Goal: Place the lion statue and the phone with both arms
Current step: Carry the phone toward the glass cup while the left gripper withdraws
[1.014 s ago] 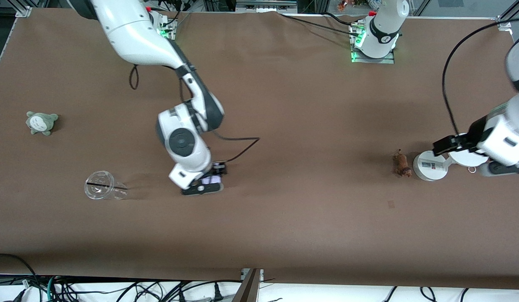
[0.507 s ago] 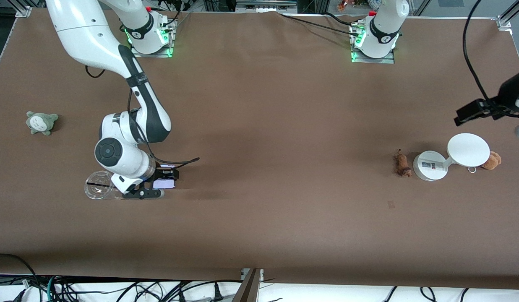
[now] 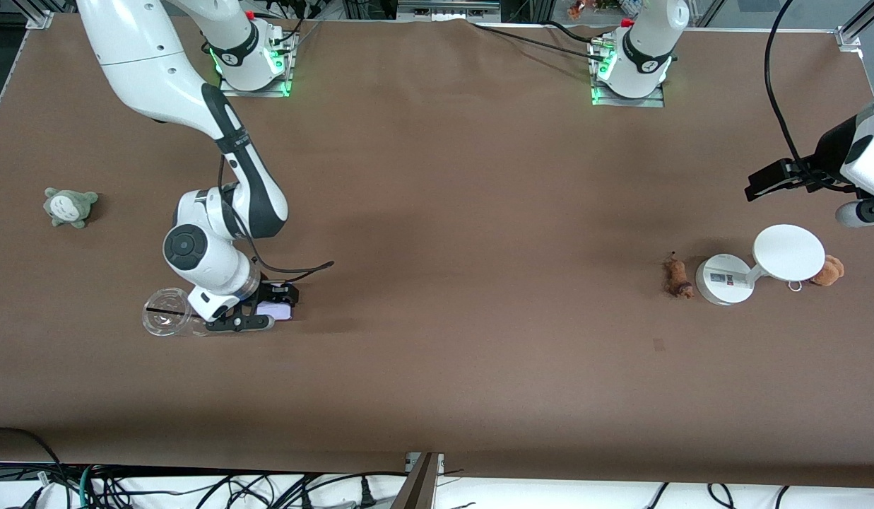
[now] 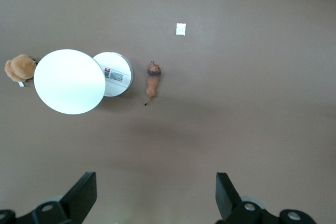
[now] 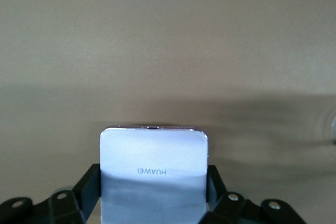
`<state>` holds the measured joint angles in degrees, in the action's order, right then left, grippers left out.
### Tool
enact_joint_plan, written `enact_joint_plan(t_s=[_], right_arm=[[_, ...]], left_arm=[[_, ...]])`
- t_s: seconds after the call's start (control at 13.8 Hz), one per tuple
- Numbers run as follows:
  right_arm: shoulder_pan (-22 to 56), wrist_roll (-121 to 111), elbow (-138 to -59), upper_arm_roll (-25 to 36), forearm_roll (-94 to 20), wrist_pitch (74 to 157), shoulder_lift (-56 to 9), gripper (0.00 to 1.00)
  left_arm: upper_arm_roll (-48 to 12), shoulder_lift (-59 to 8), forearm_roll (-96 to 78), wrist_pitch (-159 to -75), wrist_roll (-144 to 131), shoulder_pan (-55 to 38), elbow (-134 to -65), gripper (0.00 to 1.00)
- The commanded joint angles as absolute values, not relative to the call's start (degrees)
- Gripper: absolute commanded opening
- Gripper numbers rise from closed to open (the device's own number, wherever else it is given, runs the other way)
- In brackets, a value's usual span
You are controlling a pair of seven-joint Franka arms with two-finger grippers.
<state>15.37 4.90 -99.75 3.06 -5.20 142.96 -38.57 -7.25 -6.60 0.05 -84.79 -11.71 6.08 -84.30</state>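
Gripping flat glossy phone [image 5: 153, 174] — right tool [image 5: 153, 192], left tool [image 4: 152, 195] spread wide

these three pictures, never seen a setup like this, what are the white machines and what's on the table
Two white robot arms stand at a brown table. One picture looks down from across it; the others come from cameras on the wrists. The right gripper holds a pale lavender flat phone beside a clear plastic cup. The left gripper hangs open over the small orange-brown lion statue, which lies beside a white round stand. A brown fuzzy plush and a grey-green plush lie nearby.
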Motion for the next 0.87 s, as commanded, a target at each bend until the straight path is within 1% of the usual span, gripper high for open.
enact_joint_plan(t_s=[0.0, 0.07, 0.14, 0.29, 0.36, 0.58, 0.8], right_arm=[[13.4, 1.4, -100.5, 2.5, -6.4, 148.4, -40.9, 0.48], [13.4, 2.0, -100.5, 2.5, -6.4, 148.5, -41.0, 0.54], [13.5, 2.3, -100.4, 2.5, -6.5, 148.4, -41.0, 0.63], [13.7, 2.0, -99.8, 2.4, -6.5, 147.9, -40.7, 0.90], [13.8, 2.1, -99.6, 2.4, -6.5, 147.0, -40.3, 0.97], [13.9, 2.1, -98.9, 2.3, -6.4, 142.1, -37.1, 0.99], [13.8, 2.3, -99.0, 2.5, -6.5, 135.3, -30.9, 1.00]], left_arm=[[-7.0, -6.1, -0.8, -84.8, -11.2, 6.4, -85.2, 1.00], [-7.3, -6.2, -0.6, -84.8, -11.2, 6.3, -85.1, 1.00], [-7.4, -6.4, -0.7, -84.8, -11.2, 6.3, -84.9, 1.00], [-7.4, -6.4, -0.7, -84.9, -11.3, 6.2, -84.8, 1.00], [-7.4, -6.4, -0.7, -84.9, -11.2, 6.5, -84.8, 1.00], [-7.1, -6.9, -0.6, -85.0, -11.2, 6.4, -83.8, 1.00], [-7.3, -7.1, -0.6, -85.0, -11.3, 6.2, -83.8, 1.00]])
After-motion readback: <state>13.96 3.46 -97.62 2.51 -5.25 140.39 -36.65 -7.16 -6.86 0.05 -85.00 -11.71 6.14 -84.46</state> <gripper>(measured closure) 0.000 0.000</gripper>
